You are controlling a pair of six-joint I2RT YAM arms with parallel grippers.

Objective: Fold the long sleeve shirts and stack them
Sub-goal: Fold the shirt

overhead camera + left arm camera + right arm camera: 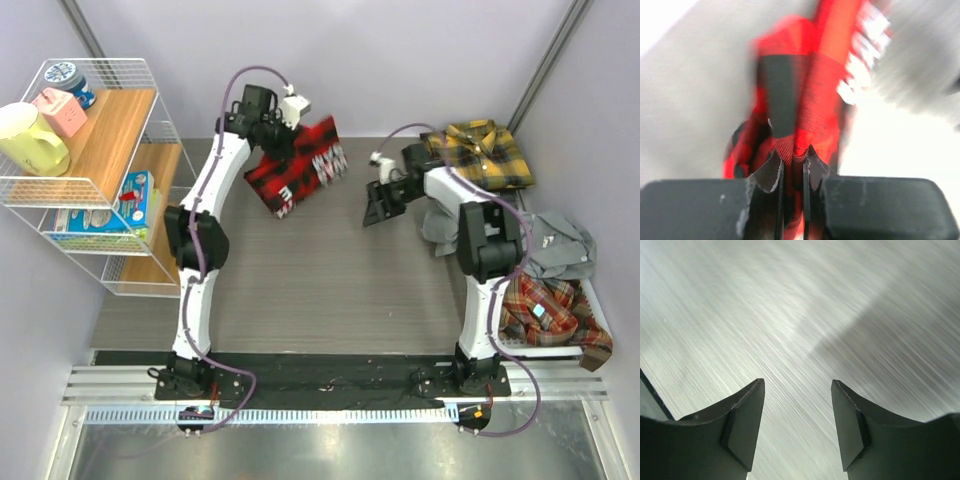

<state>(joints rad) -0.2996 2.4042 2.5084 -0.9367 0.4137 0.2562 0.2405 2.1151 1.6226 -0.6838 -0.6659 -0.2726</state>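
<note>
A red-and-black check shirt (300, 165) with white lettering hangs in the air over the far middle of the table. My left gripper (272, 140) is shut on its far left edge; in the left wrist view a fold of red cloth (805, 100) is pinched where the left gripper (792, 157) closes. My right gripper (380, 205) hovers open to the right of that shirt, with only bare table between the fingertips (747, 405) of the right gripper (797, 390). A folded yellow-and-black plaid shirt (480, 152) lies at the far right.
A grey shirt (555, 245) and an orange-brown plaid shirt (550, 310) are heaped at the right edge beside the right arm. A wire shelf (100, 170) with a yellow pitcher (30, 138) and boxes stands at the left. Grey walls close in on both sides.
</note>
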